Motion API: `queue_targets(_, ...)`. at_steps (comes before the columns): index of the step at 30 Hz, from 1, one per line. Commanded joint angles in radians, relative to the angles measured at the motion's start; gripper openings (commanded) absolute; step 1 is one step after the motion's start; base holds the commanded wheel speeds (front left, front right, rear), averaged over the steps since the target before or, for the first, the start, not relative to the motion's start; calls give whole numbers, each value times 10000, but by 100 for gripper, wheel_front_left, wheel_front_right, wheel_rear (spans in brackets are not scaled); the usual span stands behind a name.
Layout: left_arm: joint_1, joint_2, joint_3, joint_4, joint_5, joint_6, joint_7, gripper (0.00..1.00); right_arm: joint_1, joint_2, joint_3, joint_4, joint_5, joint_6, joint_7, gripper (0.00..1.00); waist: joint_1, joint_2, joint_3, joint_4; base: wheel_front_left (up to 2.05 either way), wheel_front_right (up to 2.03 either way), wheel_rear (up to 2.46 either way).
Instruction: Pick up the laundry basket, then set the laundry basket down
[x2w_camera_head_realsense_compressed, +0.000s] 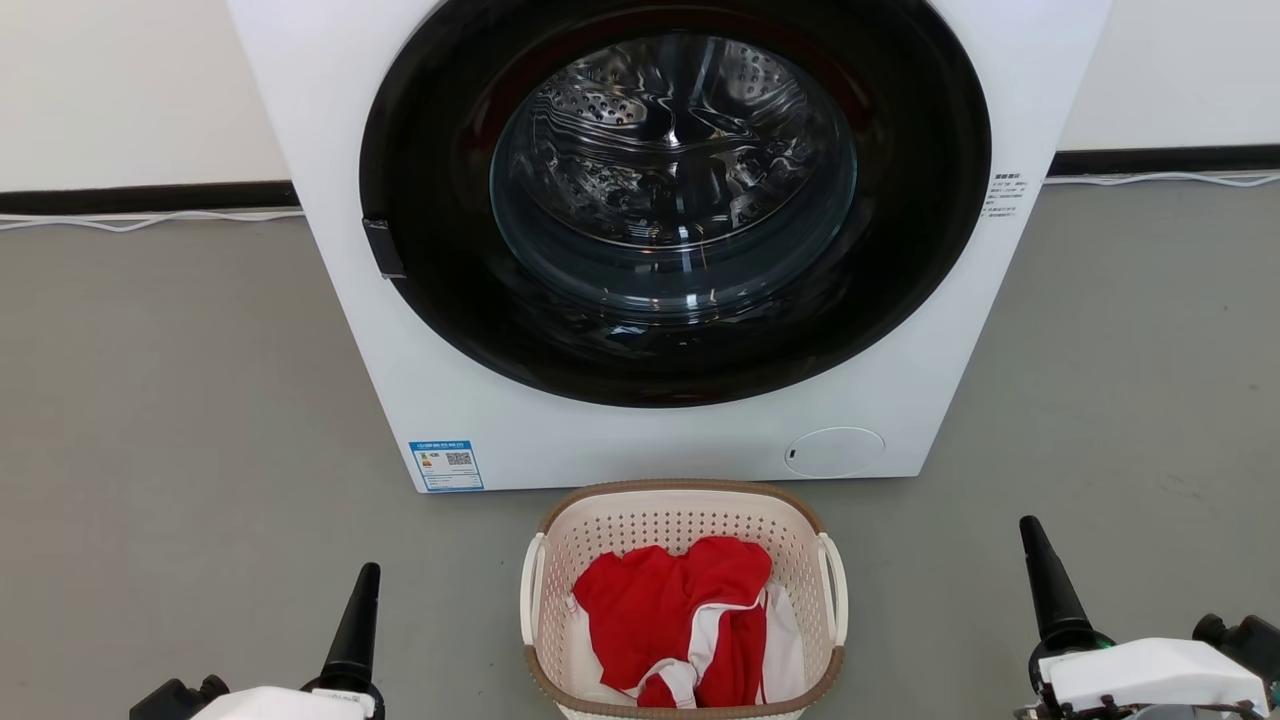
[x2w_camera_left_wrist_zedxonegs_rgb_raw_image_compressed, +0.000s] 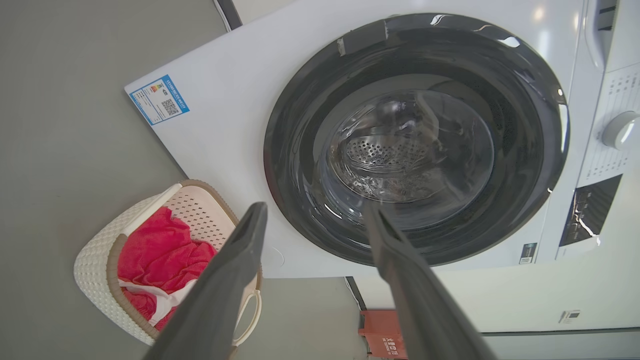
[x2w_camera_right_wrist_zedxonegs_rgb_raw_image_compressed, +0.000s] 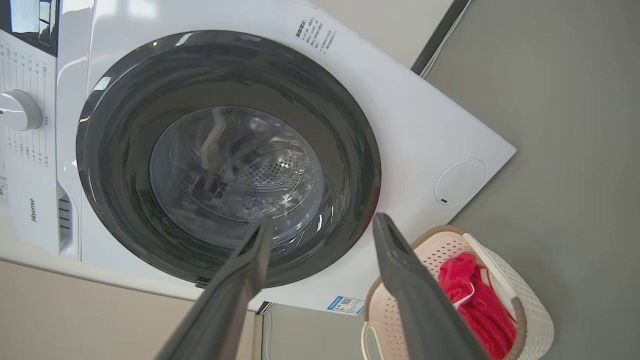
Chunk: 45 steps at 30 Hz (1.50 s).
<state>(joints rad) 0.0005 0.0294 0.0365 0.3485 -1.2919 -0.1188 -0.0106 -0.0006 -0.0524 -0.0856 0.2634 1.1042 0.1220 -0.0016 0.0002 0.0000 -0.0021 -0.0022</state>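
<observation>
Cream-white perforated laundry basket (x2w_camera_head_realsense_compressed: 660, 525) midway between left gripper (x2w_camera_left_wrist_zedxonegs_rgb_raw_image_compressed: 315, 210) and right gripper (x2w_camera_right_wrist_zedxonegs_rgb_raw_image_compressed: 324, 222), touching neither. Holds red and white clothes (x2w_camera_head_realsense_compressed: 660, 600). Both pairs of fingers (x2w_camera_left_wrist_zedxonegs_rgb_raw_image_compressed: 235, 280) spread wide, gripping nothing. Rests on bare grey floor (x2w_camera_head_realsense_compressed: 150, 400), just before a white washer (x2w_camera_head_realsense_compressed: 330, 150) with a dark round glass door (x2w_camera_head_realsense_compressed: 675, 200), beyond the fingertips. White wall (x2w_camera_head_realsense_compressed: 120, 90), black skirting (x2w_camera_head_realsense_compressed: 140, 197) and a pale cable (x2w_camera_head_realsense_compressed: 150, 220) behind.

The left gripper (x2w_camera_left_wrist_zedxonegs_rgb_raw_image_compressed: 315, 212) has two long, flat, matt dark-grey fingers (x2w_camera_left_wrist_zedxonegs_rgb_raw_image_compressed: 220, 285) tapering to blunt tips, and the right gripper (x2w_camera_right_wrist_zedxonegs_rgb_raw_image_compressed: 322, 227) has a matching pair. Seen from the head camera, each finger looks black and cone-shaped above a round black collar (x2w_camera_head_realsense_compressed: 1065, 635), set on a glossy white wrist shell (x2w_camera_head_realsense_compressed: 1150, 675) with rounded edges; a green speck marks the right collar
</observation>
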Motion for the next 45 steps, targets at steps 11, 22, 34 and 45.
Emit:
queue_targets(11, -368, 94, 102, -147, 1842, 67, -408, 100, -348, -364, 342, -253, -2074, 42, -497, 100, -1, 0, -35, -38, 0, 0, 0)
queue_targets(22, -351, 112, 96, -173, 3695, 80, -730, 100, -412, -461, 507, 43, -3616, 49, -819, 100, -1, 0, -65, -40, 0, 0, 0)
queue_targets(34, -321, 129, 125, -241, 5502, 109, -1053, 100, -546, -581, 657, 235, -5171, 56, -1142, 100, -1, 0, -74, -62, 0, 0, 0)
queue_targets(45, -266, 147, 260, -145, 7259, 115, -1376, 100, -640, -725, 812, 438, -6613, 63, -1465, 100, -1, 0, -125, -91, 0, 0, 0)
